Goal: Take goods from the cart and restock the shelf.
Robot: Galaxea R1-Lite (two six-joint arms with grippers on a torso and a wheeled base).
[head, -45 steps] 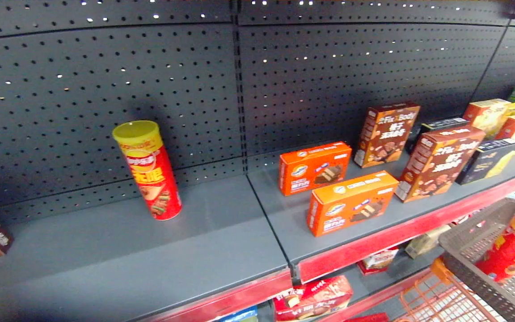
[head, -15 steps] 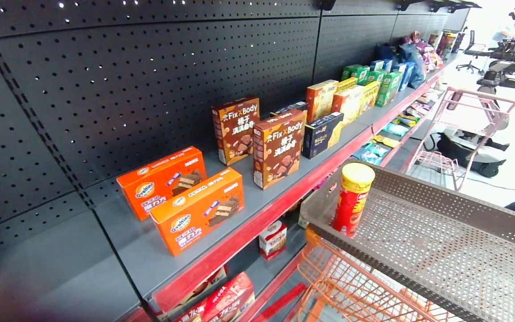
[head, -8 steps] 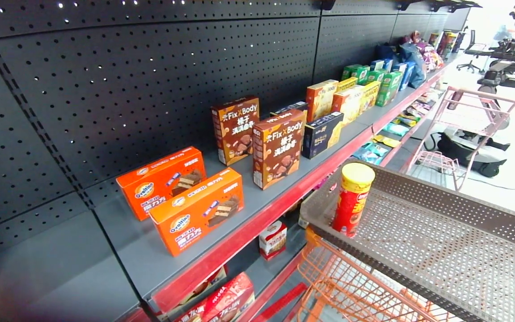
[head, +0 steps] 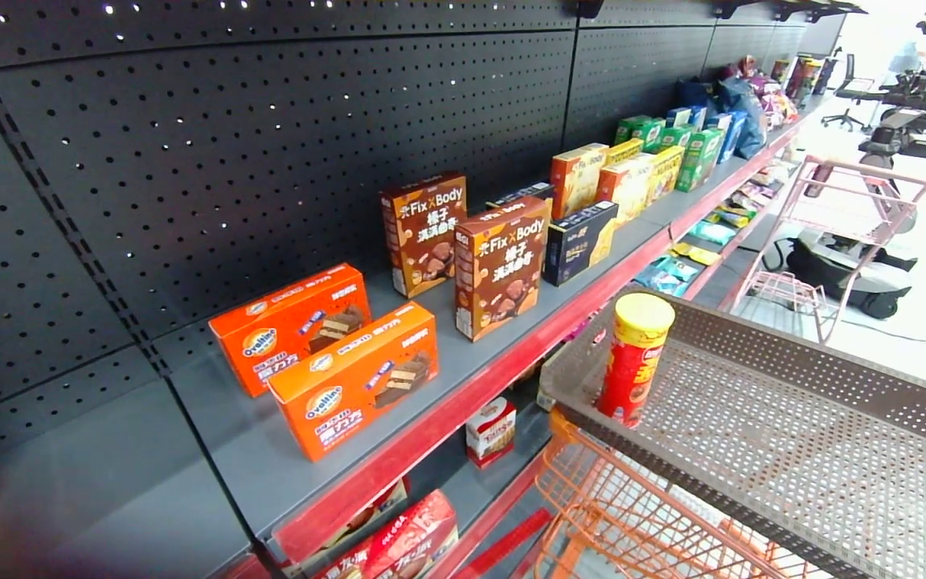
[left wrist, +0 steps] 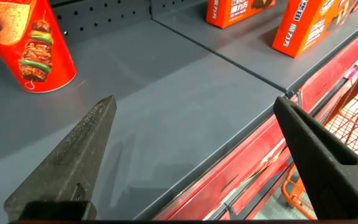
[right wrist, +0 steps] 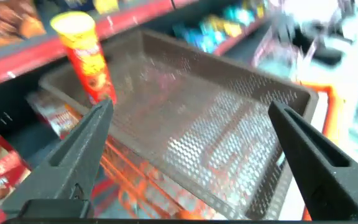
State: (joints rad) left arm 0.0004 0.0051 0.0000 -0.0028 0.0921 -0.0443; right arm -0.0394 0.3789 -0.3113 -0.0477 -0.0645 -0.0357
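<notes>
Unmoved this last second, the chip can [head: 634, 358] stands upright, lid up, in the cart tray's [head: 752, 434] shelf-side [head: 222, 426] corner, bare tray beside; left gripper [left wrist: 194, 102] and right gripper [right wrist: 191, 106] gape empty.

Red chip can [head: 634, 358], yellow lid. Stands upright in the cart tray [head: 792, 450], in the corner closest to the shelf [head: 222, 450]. Brown and perforated, that tray; sits on an orange wire cart frame [head: 616, 523] just beside the shelf's red front edge. On the grey shelf board, well apart from the first, a second red can [left wrist: 33, 46]: upright, printed with snacks and a skewer, top cut off, probably the same kind.
</notes>
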